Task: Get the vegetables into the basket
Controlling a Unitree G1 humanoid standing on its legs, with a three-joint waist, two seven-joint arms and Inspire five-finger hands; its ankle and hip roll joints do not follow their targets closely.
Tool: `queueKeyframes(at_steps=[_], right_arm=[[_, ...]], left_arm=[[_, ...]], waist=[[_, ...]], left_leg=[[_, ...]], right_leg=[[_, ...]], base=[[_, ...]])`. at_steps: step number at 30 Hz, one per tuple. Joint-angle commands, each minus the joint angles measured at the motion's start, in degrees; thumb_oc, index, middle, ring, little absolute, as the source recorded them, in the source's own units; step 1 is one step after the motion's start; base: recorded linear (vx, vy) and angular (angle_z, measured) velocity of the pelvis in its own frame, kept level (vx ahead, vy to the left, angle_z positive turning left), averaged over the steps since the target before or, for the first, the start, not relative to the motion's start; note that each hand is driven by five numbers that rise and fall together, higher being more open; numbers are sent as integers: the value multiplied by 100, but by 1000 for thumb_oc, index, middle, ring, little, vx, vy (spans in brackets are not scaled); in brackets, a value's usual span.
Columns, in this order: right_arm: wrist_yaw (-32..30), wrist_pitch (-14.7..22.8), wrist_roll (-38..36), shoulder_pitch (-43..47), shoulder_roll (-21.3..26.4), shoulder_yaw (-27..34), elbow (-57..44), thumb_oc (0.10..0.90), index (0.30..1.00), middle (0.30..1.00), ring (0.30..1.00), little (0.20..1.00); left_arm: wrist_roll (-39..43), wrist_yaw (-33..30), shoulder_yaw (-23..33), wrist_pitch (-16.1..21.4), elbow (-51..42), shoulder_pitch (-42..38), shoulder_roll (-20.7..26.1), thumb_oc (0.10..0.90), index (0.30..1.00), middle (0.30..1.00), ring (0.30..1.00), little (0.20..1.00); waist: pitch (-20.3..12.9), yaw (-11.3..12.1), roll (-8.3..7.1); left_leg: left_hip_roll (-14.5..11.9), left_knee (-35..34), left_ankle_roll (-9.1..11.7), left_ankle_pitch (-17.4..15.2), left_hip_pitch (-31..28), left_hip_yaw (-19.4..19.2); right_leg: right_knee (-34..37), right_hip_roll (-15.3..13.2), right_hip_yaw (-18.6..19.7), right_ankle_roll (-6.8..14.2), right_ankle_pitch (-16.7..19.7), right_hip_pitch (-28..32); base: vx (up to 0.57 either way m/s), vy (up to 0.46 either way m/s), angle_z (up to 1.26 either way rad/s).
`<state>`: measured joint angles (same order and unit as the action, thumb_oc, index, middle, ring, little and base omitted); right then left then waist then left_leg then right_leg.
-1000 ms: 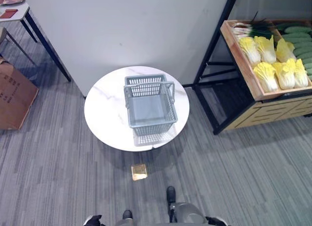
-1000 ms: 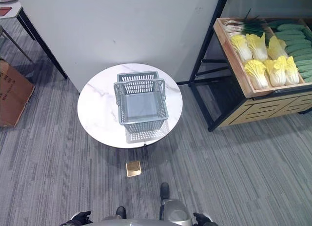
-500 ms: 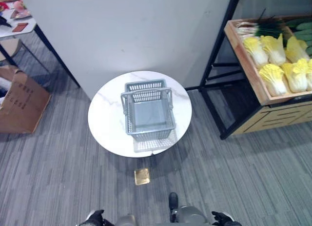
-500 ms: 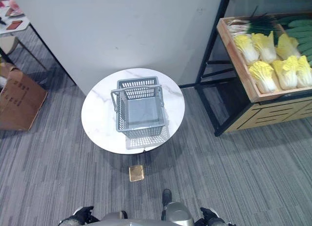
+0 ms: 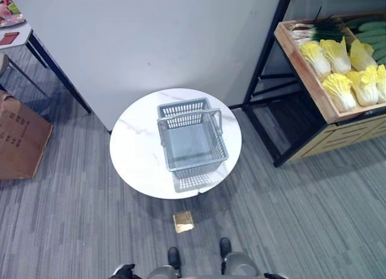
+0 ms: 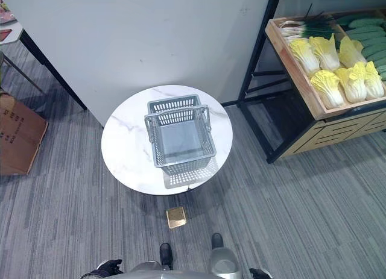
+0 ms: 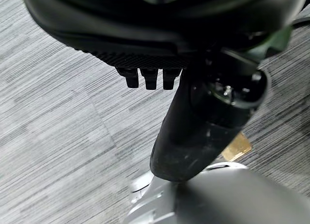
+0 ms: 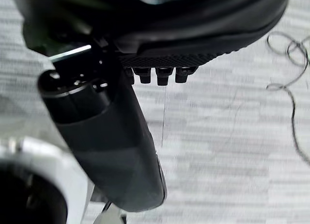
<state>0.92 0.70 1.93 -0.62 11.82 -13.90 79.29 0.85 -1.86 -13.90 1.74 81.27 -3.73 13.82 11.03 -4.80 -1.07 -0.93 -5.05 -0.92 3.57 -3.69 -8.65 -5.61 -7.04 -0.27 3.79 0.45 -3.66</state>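
**Empty grey basket on a round table, vegetables on a shelf to the right**

A grey plastic mesh basket (image 5: pixel 193 140) sits on a round white marble-patterned tabletop (image 5: pixel 136 149), close to the middle and a little toward the far and right edges. It is rectangular with slatted walls and a solid floor, and nothing lies inside it. Its long axis runs from the near edge of the tabletop to the far edge, turned slightly to the left at the far end. Its handle (image 5: pixel 189 117) stands upright across the far half.

The vegetables are well apart from the basket, in a tilted wooden crate (image 5: pixel 300 62) on a black-framed shelf at the right. Pale yellow napa cabbages (image 5: pixel 341 89) lie in rows, leafy ends toward the crate's far edge. Green cucumbers (image 6: pixel 365 35) and spring onions (image 6: pixel 304 27) lie at the crate's far side.

A small gold square (image 5: pixel 183 221) lies on the grey carpet just before the table. A cardboard box (image 5: pixel 18 137) stands at the left.

The left hand (image 7: pixel 150 79) and right hand (image 8: pixel 160 75) hang low over the carpet in their wrist views, fingers spread open, thumbs straight, holding nothing.
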Motion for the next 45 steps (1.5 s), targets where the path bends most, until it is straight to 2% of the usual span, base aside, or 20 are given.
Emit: queueKeyframes(at_steps=[1,7,8,10,11,12,14,16,17,18,23,28,29,30,32,33,34,35,37,45], right_arm=[[-25,-29,9,276,133,-102,19,900,1000,1000,1000,1000],[-257,12,-160,322,289,190,24,900,1000,1000,1000,1000],[-691,117,-209,466,646,492,-251,900,1000,1000,1000,1000],[-827,129,-144,527,824,576,-473,900,1000,1000,1000,1000],[-1120,126,455,493,1307,583,-1805,900,1000,1000,1000,1000],[-1116,109,462,473,1313,592,-1833,900,1000,1000,1000,1000],[-1400,74,1061,403,1885,853,-3336,900,1000,1000,1000,1000],[-1635,93,1496,476,2356,1111,-4236,900,1000,1000,1000,1000],[-1695,261,1837,769,2816,1134,-5168,900,1000,1000,1000,1000],[-1645,401,1922,991,3042,1069,-5818,900,1000,1000,1000,1000],[-1327,660,2021,2002,3329,311,-6889,900,1000,1000,1000,1000],[-1018,770,1525,3708,3098,-955,-6910,900,1000,1000,1000,1000],[-1025,776,1521,3746,3091,-983,-6884,900,1000,1000,1000,1000],[-991,737,1419,4324,2944,-1350,-6677,900,1000,1000,1000,1000],[-1006,700,1382,4918,2782,-1666,-6505,900,1000,1000,1000,1000],[-1007,701,1382,4921,2781,-1669,-6502,900,1000,1000,1000,1000],[-1067,643,1358,5419,2604,-1882,-6115,900,1000,1000,1000,1000],[-1074,651,1356,5441,2598,-1896,-6095,900,1000,1000,1000,1000],[-1102,549,1365,6053,2364,-2174,-5566,900,1000,1000,1000,1000],[-1176,340,1571,7231,1924,-2740,-4230,900,1000,1000,1000,1000]], left_arm=[[-107,66,178,96,73,-78,8,900,1000,1000,1000,1000],[-130,14,411,73,297,38,140,900,1000,1000,1000,1000],[-150,-29,513,82,345,101,178,900,1000,1000,1000,1000],[-187,-56,546,79,349,123,189,900,1000,1000,1000,1000],[-253,-83,656,86,307,188,230,900,1000,1000,1000,1000],[-254,-83,652,85,306,192,225,900,1000,1000,1000,1000],[-305,-101,772,101,237,239,255,900,1000,1000,1000,1000],[-363,-78,818,104,206,238,261,900,1000,1000,1000,1000],[-428,-58,845,87,204,212,288,900,1000,1000,1000,1000],[-496,-40,866,82,201,204,300,900,1000,1000,1000,1000],[-665,-29,785,25,235,190,331,900,1000,1000,1000,1000],[-628,-77,495,27,222,125,367,900,1000,1000,1000,1000],[-628,-77,511,26,223,121,362,900,1000,1000,1000,1000],[-581,-124,352,37,189,64,354,900,1000,1000,1000,1000],[-498,-162,244,44,153,-13,327,900,1000,1000,1000,1000],[-498,-162,246,44,154,-14,326,900,1000,1000,1000,1000],[-403,-230,92,60,96,-107,313,900,1000,1000,1000,1000],[-402,-230,99,59,97,-113,308,900,1000,1000,1000,1000],[-227,-298,-27,94,47,-217,326,900,1000,1000,1000,1000],[21,-434,-335,160,-44,-465,402,900,1000,1000,1000,1000]], waist=[[-41,45,-291],[-190,63,-408],[-259,72,-465],[-268,86,-487],[-290,79,-533],[-287,78,-528],[-285,58,-564],[-297,96,-564],[-338,190,-580],[-356,265,-585],[-387,490,-594],[-304,760,-620],[-299,742,-616],[-211,835,-623],[-105,889,-616],[-106,886,-616],[23,978,-603],[23,969,-599],[141,1042,-570],[431,1186,-541]], left_leg=[[-16,218,-7,-241,84,-2],[4,21,-18,-235,-62,-82],[-10,5,-13,-250,-109,-113],[-8,5,-16,-258,-128,-107],[-10,5,-11,-263,-124,-118],[-10,5,-11,-267,-133,-113],[-10,5,-10,-269,-129,-110],[-8,5,-13,-280,-142,-62],[-13,5,3,-268,-117,-11],[-23,5,21,-261,-108,29],[-53,5,75,-220,-61,159],[-84,5,132,-148,87,296],[-83,5,132,-147,88,300],[-94,5,146,-100,190,347],[-101,5,159,-43,316,398],[-101,5,159,-43,318,399],[-111,5,163,23,464,451],[-111,5,163,25,472,453],[-102,5,165,101,651,517],[-67,5,162,251,1077,658]], right_leg=[[-31,-103,205,232,768,30],[112,-135,226,295,886,102],[155,-134,267,323,909,135],[172,-136,276,328,915,157],[189,-138,271,347,925,154],[188,-138,265,347,920,166],[195,-145,263,362,937,162],[239,-169,206,364,917,208],[321,-191,117,351,868,262],[374,-199,34,336,823,310],[507,-196,-186,297,720,446],[615,-196,-374,266,675,476],[615,-196,-378,266,674,477],[620,-192,-421,245,669,437],[614,-187,-454,233,680,353],[613,-187,-455,233,680,353],[609,-181,-491,221,707,242],[606,-181,-493,220,707,234],[622,-174,-539,212,759,94],[577,-161,-567,198,822,-264]], base=[[36,168,-3],[35,33,-3],[32,-6,-7],[13,-6,-13],[-6,-4,-16],[-20,-2,-11],[-19,-3,-6],[-2,-28,-1],[15,-66,18],[18,-73,28],[18,-48,26],[-18,-44,29],[-62,-38,16],[-74,-37,19],[-87,-35,18],[-117,-28,22],[-78,-18,20],[-121,-26,14],[-74,-4,8],[-42,7,4]])
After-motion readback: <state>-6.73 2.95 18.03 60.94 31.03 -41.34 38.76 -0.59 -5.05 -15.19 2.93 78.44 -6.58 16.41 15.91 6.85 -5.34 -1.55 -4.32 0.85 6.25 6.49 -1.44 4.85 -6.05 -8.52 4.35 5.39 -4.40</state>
